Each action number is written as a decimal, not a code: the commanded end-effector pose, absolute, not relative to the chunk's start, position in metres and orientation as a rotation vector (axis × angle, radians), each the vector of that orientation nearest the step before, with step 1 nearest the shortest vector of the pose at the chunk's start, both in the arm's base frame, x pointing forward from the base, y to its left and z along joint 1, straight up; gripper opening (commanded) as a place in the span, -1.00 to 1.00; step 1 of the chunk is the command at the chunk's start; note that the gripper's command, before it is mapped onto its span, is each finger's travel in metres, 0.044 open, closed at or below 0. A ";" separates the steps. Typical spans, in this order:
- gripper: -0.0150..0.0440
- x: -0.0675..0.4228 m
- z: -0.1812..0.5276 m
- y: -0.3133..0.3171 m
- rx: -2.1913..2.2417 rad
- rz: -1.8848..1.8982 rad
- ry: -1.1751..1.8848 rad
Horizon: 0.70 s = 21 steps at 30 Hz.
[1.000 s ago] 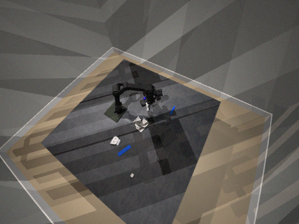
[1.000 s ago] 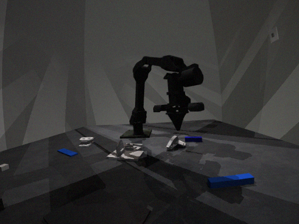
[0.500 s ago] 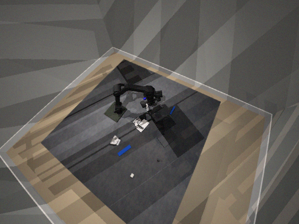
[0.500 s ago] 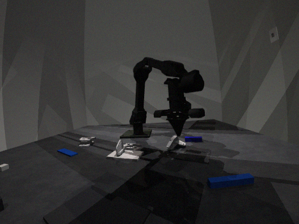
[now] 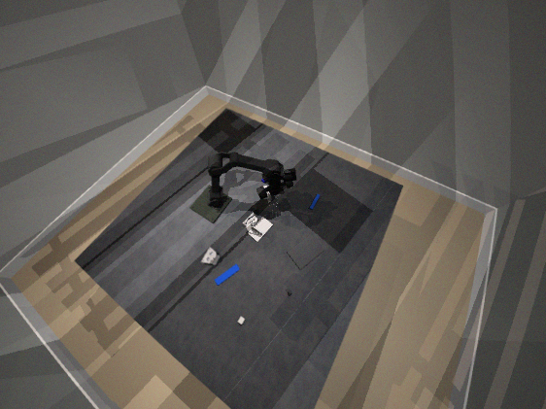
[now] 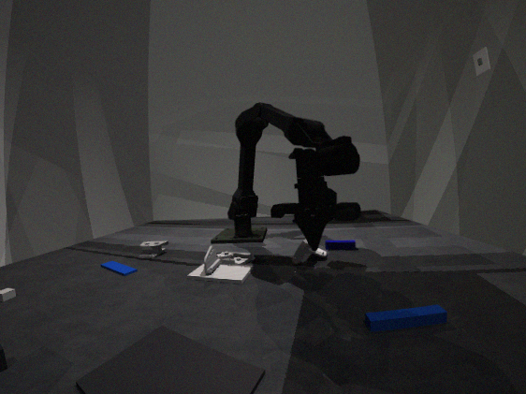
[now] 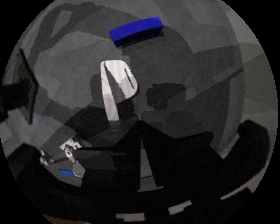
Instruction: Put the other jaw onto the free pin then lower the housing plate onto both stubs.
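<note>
My gripper [image 6: 314, 249] [image 7: 139, 123] is shut with nothing between its fingers. Its tips point down just in front of the loose white jaw [image 6: 321, 253] [image 7: 111, 92] in the exterior view, hiding part of it. The wrist view shows this jaw beyond the tips, apart from the base. The white base plate [image 5: 262, 226] [image 6: 227, 273] lies flat beside the arm. A white jaw [image 6: 210, 264] with a raised blade is on it; the pins and gear teeth are too small to tell. The white housing plate [image 5: 210, 255] [image 6: 154, 243] lies apart, with something white under it in the exterior view.
A dark blue block [image 6: 341, 244] [image 7: 136, 31] lies behind the loose jaw. Another blue block [image 5: 315, 201] [image 6: 406, 317] and a flat blue bar [image 5: 226, 274] [image 6: 119, 268] lie farther out. A small white block [image 5: 241, 321] [image 6: 7, 294] and a dark square [image 6: 170, 363] also show.
</note>
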<state>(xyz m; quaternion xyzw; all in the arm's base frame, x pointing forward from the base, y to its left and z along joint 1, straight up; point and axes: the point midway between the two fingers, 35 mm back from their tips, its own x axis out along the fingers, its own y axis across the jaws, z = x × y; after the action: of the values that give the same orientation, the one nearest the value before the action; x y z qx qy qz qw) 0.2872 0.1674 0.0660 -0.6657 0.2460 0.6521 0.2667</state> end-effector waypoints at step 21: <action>-0.49 0.276 0.053 0.153 -1.797 1.768 0.674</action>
<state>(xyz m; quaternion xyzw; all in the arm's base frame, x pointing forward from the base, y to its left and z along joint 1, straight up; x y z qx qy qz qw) 0.2784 0.1575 0.0497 -0.6601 0.2537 0.6571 0.2609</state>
